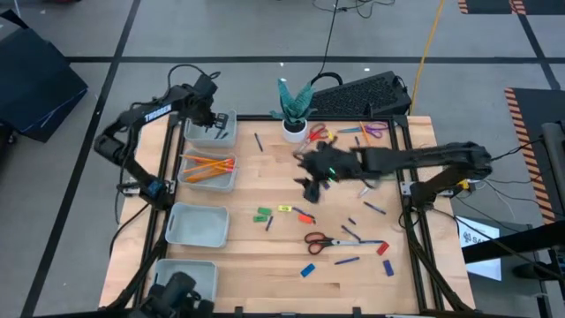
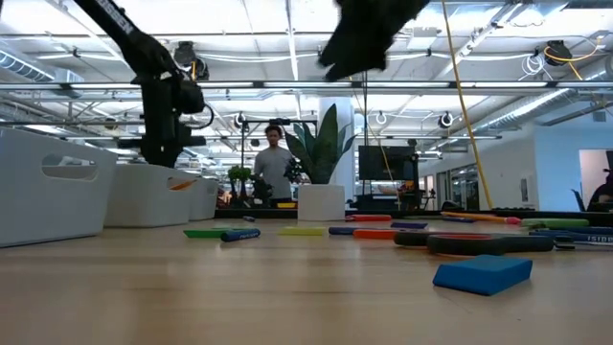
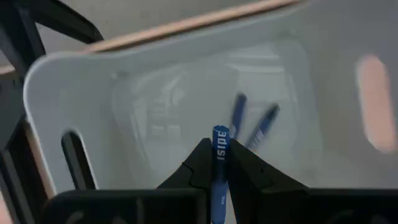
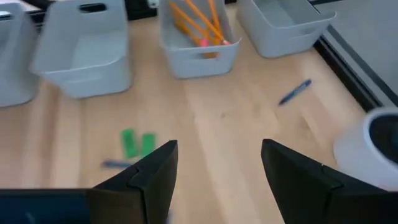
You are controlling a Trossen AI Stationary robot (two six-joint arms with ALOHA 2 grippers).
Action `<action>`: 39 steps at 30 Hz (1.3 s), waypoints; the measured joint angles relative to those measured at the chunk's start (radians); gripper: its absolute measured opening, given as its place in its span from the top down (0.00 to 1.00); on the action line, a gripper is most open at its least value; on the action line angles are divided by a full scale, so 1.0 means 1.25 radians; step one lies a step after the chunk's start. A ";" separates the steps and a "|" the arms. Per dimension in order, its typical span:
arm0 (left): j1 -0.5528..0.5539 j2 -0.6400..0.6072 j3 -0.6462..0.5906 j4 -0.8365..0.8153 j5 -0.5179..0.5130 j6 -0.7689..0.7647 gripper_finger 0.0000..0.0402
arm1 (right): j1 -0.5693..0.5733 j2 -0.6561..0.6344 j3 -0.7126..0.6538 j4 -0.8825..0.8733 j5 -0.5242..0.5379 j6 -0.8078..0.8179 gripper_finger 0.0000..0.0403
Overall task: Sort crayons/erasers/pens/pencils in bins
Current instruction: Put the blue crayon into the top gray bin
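Four pale bins line the table's left side. The farthest bin [image 1: 212,130] has two blue pens [image 3: 249,121] lying in it. The second bin [image 1: 207,168] holds orange pencils [image 1: 209,164]. My left gripper [image 3: 219,163] hangs above the farthest bin, shut on a blue pen [image 3: 219,155]. My right gripper [image 4: 217,168] is open above the middle of the table [image 1: 313,177], with nothing between its fingers. Green erasers [image 4: 137,143] and a loose pen [image 4: 294,91] lie flat on the wood below it. More pens and erasers [image 1: 305,217] are scattered to the right. My left gripper pinches the blue pen between its two fingertips. The pen runs along the fingers, and its printed end [image 3: 220,138] juts out past them toward the bin's floor. The pen is lifted clear, above the inside of the farthest bin.
A white plant pot [image 1: 294,130] stands at the far middle, with a large black object behind it. Scissors lie near the pot [image 1: 318,134] and at the near right [image 1: 325,240]. A blue eraser [image 2: 484,273] lies near the front edge. The two nearer bins [image 1: 196,223] show nothing inside.
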State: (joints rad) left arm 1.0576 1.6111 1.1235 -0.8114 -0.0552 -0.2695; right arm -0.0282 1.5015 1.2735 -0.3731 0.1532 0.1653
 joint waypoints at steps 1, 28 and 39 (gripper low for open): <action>0.007 0.012 0.000 0.006 0.000 0.001 0.92 | -0.022 0.032 0.015 0.020 -0.015 -0.013 0.44; 0.000 -0.223 0.000 0.000 0.107 0.100 0.38 | -0.164 0.666 0.303 0.398 0.187 0.055 0.53; -0.047 -0.238 0.000 -0.020 0.107 0.078 0.44 | -0.144 0.732 0.458 0.215 0.245 0.173 0.63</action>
State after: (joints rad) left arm 0.9987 1.3132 1.1233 -0.8365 0.0787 -0.1719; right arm -0.2081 2.4162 1.8458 -0.1047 0.4589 0.3810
